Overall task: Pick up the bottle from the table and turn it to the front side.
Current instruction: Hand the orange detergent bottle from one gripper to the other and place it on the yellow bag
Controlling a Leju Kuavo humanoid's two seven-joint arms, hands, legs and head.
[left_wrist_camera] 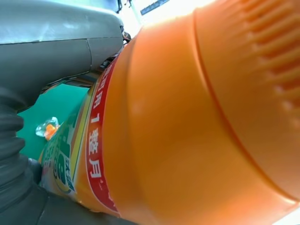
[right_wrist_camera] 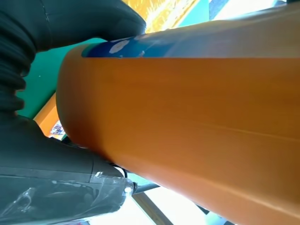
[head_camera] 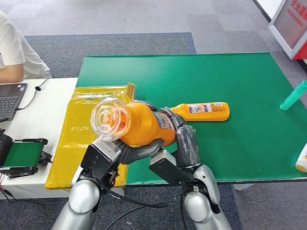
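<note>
Fingers (head_camera: 145, 151) of our left hand (head_camera: 108, 155) are wrapped under the orange bottle (head_camera: 145, 125), grasping it near the cap end; the right hand (head_camera: 183, 139) grips the same bottle at its base end, dark fingers curled over the top of it. We're holding the bottle lifted off the counter (head_camera: 231, 143), lying roughly horizontal, at center-left of the head frame. Its clear cap (head_camera: 108, 117) points toward the camera and to the left.

Left wrist view: bottle body (left_wrist_camera: 169, 136) runs across most of the frame, red label band with white characters (left_wrist_camera: 95, 140) at lower left, ribbed orange section at upper right. Grey finger (left_wrist_camera: 60, 33) lies along the upper left, touching the bottle.

Right wrist view: plain orange bottle side (right_wrist_camera: 198, 122) with a blue label strip along its upper edge. The right hand's dark thumb presses on it at upper left, grey fingers (right_wrist_camera: 60, 187) at lower left.

Green mat (head_camera: 217, 81) covers the counter. A second orange bottle (head_camera: 203, 111) lies flat on the mat just right of our hands, label up. A teal bottle (head_camera: 294, 96) lies at the right edge, and a white-and-yellow object (head_camera: 302, 160) sits at lower right, cut off. Yellow plastic bag (head_camera: 72, 139) lies at the mat's left edge, under the held bottle's cap end. White desk at left carries a laptop (head_camera: 11, 98); a person in a white shirt (head_camera: 14, 48) sits at upper left.
</note>
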